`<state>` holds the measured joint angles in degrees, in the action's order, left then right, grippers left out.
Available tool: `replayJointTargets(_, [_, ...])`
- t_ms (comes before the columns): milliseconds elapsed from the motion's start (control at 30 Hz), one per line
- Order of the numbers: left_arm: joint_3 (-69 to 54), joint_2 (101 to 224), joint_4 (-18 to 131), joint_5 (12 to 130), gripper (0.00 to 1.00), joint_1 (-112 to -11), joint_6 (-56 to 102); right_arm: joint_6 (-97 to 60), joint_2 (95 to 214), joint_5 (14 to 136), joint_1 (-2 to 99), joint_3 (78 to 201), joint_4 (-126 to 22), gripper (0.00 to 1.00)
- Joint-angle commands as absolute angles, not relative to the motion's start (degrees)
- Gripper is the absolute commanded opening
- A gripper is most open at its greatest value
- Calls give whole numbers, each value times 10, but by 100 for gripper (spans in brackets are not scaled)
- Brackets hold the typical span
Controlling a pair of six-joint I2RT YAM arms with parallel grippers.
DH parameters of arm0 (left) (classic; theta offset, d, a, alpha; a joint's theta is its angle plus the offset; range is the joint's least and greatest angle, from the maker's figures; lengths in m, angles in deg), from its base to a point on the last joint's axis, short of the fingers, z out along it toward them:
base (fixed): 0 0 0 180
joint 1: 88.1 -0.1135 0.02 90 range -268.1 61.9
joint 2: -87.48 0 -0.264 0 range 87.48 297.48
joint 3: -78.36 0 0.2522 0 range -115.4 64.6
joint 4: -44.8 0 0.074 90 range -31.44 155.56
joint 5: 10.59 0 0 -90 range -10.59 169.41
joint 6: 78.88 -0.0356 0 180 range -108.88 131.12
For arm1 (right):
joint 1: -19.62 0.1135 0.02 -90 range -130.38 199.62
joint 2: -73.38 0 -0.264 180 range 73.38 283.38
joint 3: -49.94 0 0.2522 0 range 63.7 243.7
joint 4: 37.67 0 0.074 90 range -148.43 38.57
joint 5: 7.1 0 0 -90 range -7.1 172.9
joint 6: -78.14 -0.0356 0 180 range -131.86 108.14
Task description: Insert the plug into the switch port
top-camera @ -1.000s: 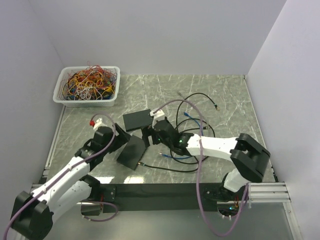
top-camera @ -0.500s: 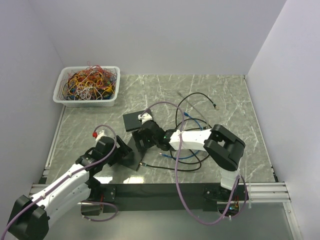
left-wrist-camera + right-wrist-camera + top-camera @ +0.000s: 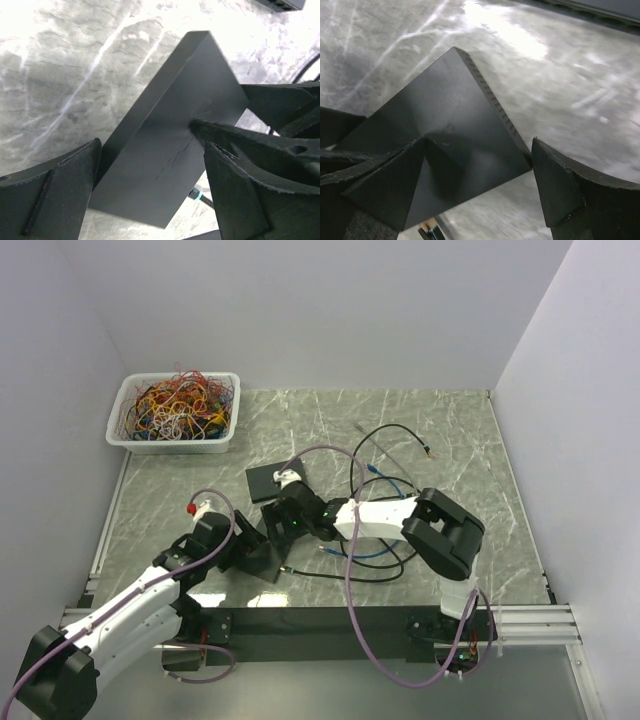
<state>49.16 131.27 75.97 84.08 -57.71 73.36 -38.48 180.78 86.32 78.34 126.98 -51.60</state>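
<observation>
The black switch (image 3: 266,560) lies on the marble table between both arms. My left gripper (image 3: 250,545) is open around it: in the left wrist view the switch (image 3: 165,145) fills the span between the two fingers of the gripper (image 3: 145,132). My right gripper (image 3: 284,526) is open at the far end; in the right wrist view both fingers of the gripper (image 3: 480,141) touch the switch (image 3: 460,125). A black cable's plug (image 3: 284,567) with a cyan band lies on the table below the switch, in neither gripper. It also shows in the left wrist view (image 3: 196,193). No port shows.
A second black box (image 3: 268,480) lies just behind the grippers. Loose black and blue cables (image 3: 385,485) sprawl to the right of centre. A white basket (image 3: 176,412) of tangled wires stands at the back left. Walls close in left, right and back.
My right gripper has come down lower at the switch. My left gripper has moved lower and nearer. Little has moved in the last half second.
</observation>
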Motion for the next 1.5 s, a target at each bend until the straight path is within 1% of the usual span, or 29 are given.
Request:
replayJointTargets(0, [476, 1326, 795, 867, 91, -573, 739, -417, 1844, 811, 818, 1317, -506, 93])
replayJointTargets(200, [453, 1343, 818, 900, 93, -574, 749, -436, 1883, 782, 834, 1373, -508, 92])
replayJointTargets(333, [444, 1343, 818, 920, 95, -580, 749, -424, 1894, 788, 834, 1419, -540, 92])
replayJointTargets(433, [440, 1357, 803, 924, 95, -594, 734, -410, 1883, 818, 830, 1418, -562, 92])
replayJointTargets(500, [436, 1363, 784, 919, 95, -599, 714, -400, 1862, 845, 820, 1410, -575, 93])
replayJointTargets(667, [423, 1373, 748, 913, 94, -602, 682, -372, 1783, 863, 755, 1353, -585, 93])
replayJointTargets(867, [397, 1392, 735, 915, 93, -602, 657, -328, 1689, 914, 733, 1299, -618, 93])
replayJointTargets(1033, [388, 1406, 728, 899, 92, -602, 646, -330, 1630, 941, 733, 1225, -645, 87])
replayJointTargets(1067, [389, 1407, 727, 897, 91, -602, 647, -333, 1610, 941, 732, 1214, -652, 83])
replayJointTargets(1133, [392, 1407, 722, 893, 91, -602, 650, -339, 1592, 941, 732, 1178, -651, 81])
replayJointTargets(1167, [397, 1407, 718, 892, 91, -602, 651, -342, 1578, 940, 732, 1167, -653, 77])
replayJointTargets(1233, [405, 1403, 705, 886, 91, -602, 657, -348, 1571, 934, 733, 1144, -655, 73])
replayJointTargets(1267, [412, 1403, 700, 883, 91, -602, 659, -349, 1571, 929, 733, 1138, -657, 68])
replayJointTargets(1367, [419, 1407, 688, 871, 90, -603, 663, -352, 1578, 914, 734, 1122, -664, 64])
replayJointTargets(1467, [427, 1406, 681, 863, 89, -602, 667, -360, 1581, 907, 739, 1104, -658, 63])
